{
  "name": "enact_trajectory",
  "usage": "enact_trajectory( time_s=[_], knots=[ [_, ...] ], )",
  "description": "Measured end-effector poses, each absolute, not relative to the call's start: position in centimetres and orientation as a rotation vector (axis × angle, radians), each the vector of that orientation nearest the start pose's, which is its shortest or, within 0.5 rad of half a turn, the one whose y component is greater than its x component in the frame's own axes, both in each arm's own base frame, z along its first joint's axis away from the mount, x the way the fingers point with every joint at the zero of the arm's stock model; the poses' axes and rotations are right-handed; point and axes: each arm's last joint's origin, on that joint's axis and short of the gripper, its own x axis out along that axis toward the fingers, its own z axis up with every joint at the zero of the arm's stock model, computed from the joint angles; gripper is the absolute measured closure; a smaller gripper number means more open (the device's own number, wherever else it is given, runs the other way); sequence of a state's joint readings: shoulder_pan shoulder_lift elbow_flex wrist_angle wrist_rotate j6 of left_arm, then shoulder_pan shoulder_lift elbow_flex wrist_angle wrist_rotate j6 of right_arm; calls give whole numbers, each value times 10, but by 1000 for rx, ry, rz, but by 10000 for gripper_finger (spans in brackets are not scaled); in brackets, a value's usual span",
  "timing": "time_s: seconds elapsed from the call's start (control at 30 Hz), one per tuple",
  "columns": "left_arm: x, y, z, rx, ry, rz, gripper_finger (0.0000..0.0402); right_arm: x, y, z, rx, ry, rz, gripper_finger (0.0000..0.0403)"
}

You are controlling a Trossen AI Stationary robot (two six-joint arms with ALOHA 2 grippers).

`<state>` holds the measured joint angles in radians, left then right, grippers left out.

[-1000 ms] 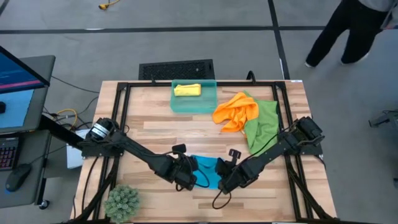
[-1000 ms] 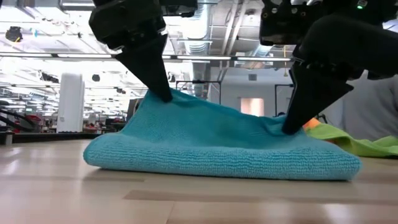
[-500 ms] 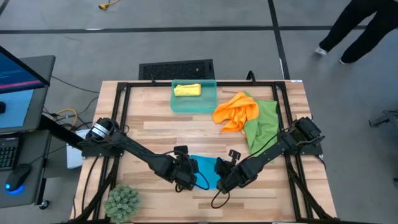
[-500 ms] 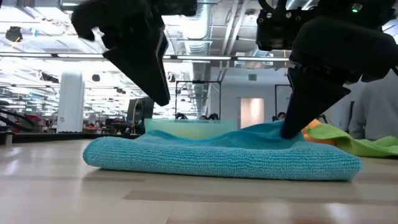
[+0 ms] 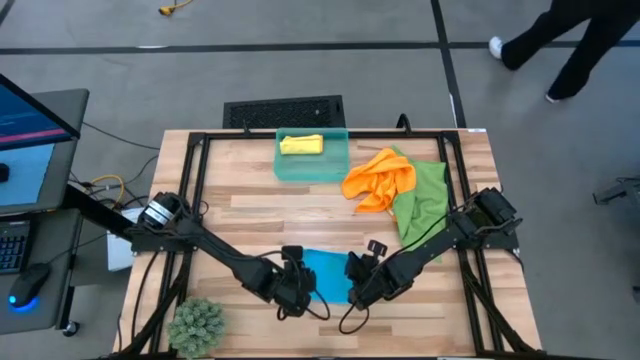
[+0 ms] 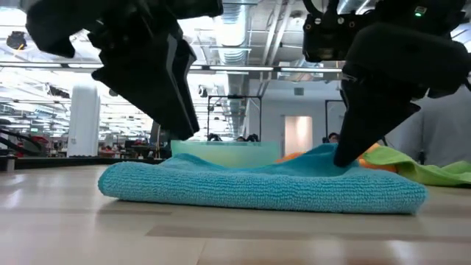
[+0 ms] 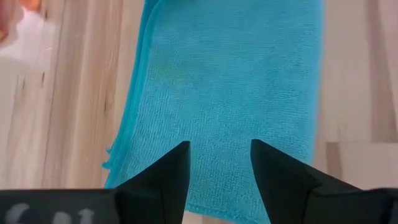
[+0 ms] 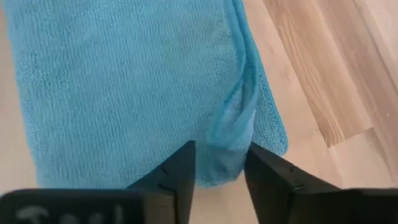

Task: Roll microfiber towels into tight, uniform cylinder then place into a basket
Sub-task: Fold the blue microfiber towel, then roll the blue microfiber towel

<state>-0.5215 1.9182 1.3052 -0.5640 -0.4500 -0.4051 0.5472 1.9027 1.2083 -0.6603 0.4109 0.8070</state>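
A bright blue towel, folded into a flat pad, lies near the table's front edge. My left gripper hangs open just above its left part, clear of the cloth. My right gripper is open at the towel's right part, its fingers either side of a raised fold. The teal basket at the far middle holds a rolled yellow towel. An orange towel and a green towel lie crumpled at the far right. My right gripper comes from above, slanting down, with its fingertips against a raised fold near the blue towel's right edge. The fold stands between the two parted fingers. They no longer pinch it. The towel lies on the table with its right part raised.
A green spiky plant stands at the near left corner. A black grate lies on the floor beyond the far edge. A person's legs move behind the table. Bare wood lies between the blue towel and the basket.
My left gripper has let go of the blue towel's left part and drawn back toward the table's near edge. That part, lifted into a peak a second ago, has fallen flat. The right part stays raised at my right gripper, which has kept its place.
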Motion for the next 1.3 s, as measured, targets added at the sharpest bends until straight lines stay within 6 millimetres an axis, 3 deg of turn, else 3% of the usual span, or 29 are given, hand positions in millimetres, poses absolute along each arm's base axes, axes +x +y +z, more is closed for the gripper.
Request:
enact_trajectory(
  time_s=[0.17, 0.33, 0.5, 0.77, 0.93, 1.0, 1.3],
  knots=[
    [335, -175, 169, 184, 1030, 154, 240, 302, 173, 161, 85, 1139, -346, 217],
    [335, -176, 168, 186, 1031, 151, 240, 289, 173, 185, 37, 1087, -358, 202],
    [331, -182, 168, 183, 1045, 129, 240, 271, 190, 200, -101, 993, -318, 198],
    [321, -199, 169, 221, 1040, 73, 240, 254, 230, 187, -158, 928, -200, 203],
    [314, -212, 171, 273, 1031, 11, 240, 255, 247, 179, -189, 892, -107, 204],
    [308, -219, 170, 292, 1037, -9, 240, 264, 254, 179, -156, 839, -74, 204],
    [297, -221, 158, 361, 1001, 38, 240, 276, 257, 144, -293, 897, -12, 207]
  ],
)
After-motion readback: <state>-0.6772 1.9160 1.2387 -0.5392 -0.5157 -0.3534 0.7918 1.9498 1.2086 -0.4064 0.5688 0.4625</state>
